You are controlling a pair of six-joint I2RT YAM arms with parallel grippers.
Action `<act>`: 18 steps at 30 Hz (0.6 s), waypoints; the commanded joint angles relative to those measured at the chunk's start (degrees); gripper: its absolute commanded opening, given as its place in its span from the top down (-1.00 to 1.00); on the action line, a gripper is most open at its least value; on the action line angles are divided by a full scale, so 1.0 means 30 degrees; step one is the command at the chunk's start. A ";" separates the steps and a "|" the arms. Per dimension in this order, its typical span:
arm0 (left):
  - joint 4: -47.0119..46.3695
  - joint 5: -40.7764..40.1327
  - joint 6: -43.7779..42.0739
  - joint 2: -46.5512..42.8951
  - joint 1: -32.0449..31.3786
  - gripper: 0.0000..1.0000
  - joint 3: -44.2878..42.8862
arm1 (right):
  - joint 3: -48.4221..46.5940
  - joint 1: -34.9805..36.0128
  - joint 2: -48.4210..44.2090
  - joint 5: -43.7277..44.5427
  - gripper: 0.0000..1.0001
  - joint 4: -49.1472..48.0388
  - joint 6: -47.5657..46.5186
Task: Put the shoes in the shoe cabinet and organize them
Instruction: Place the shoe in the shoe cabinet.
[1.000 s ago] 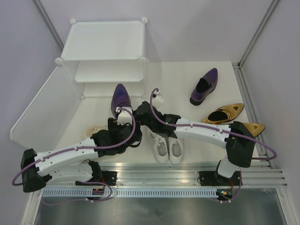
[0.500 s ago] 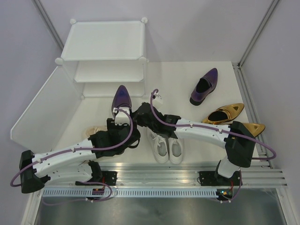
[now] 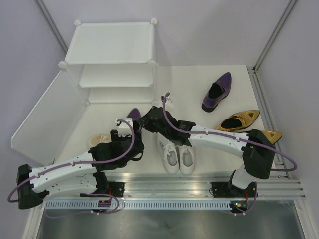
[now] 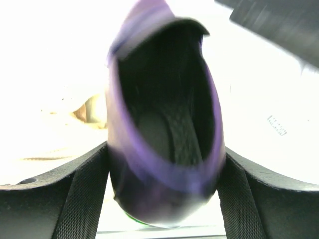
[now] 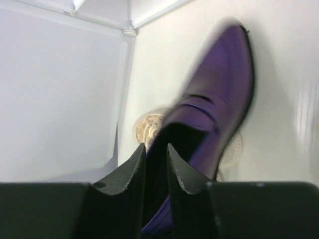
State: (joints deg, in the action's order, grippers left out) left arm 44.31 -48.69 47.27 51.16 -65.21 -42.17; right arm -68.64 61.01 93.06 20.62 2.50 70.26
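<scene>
One glossy purple loafer [image 3: 133, 114] is held low between both arms in front of the shoe cabinet [image 3: 112, 45]; only its toe shows from above. My left gripper [image 3: 124, 125] is shut on its heel, with a finger [image 4: 84, 191] on each side of the loafer [image 4: 164, 109]. My right gripper [image 3: 145, 121] is letting go of the loafer's opening rim [image 5: 214, 99], jaws nearly closed [image 5: 154, 147]. The second purple loafer [image 3: 218, 91] lies at the back right. Two gold heels [image 3: 240, 120] lie at the right. The white sneakers [image 3: 174, 152] sit near the front centre.
The beige sneakers [image 3: 98, 139] lie under my left arm; one shows below the loafer in the right wrist view [image 5: 149, 127]. The cabinet's open white door [image 3: 47, 114] stretches out to the left. The cabinet's shelves hold no shoes. A metal rail [image 3: 169, 186] runs along the near edge.
The purple loafer hung toe-up from my right gripper; it has since tipped down and back, so only its toe shows. My left arm drew back.
</scene>
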 commanded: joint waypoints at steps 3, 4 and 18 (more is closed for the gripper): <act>-0.0942 0.1167 0.1149 -0.1697 0.0028 0.95 0.0755 | 0.0088 -0.0504 -0.0551 -0.0954 0.38 -0.1537 -0.0508; -0.1060 0.1257 0.1178 -0.1903 0.0057 0.95 0.0844 | -0.0028 -0.0562 -0.0376 -0.1188 0.35 -0.1537 -0.0568; -0.1236 0.1346 0.0327 -0.1996 0.0057 -0.07 0.1432 | 0.0993 -0.1148 -0.1602 -0.3824 -0.31 -0.2297 -0.2033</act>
State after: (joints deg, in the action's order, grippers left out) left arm 43.99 -45.56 47.70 43.88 -64.95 -37.87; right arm -67.46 58.15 92.09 12.01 -1.37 66.08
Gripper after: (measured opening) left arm 0.776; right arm 0.642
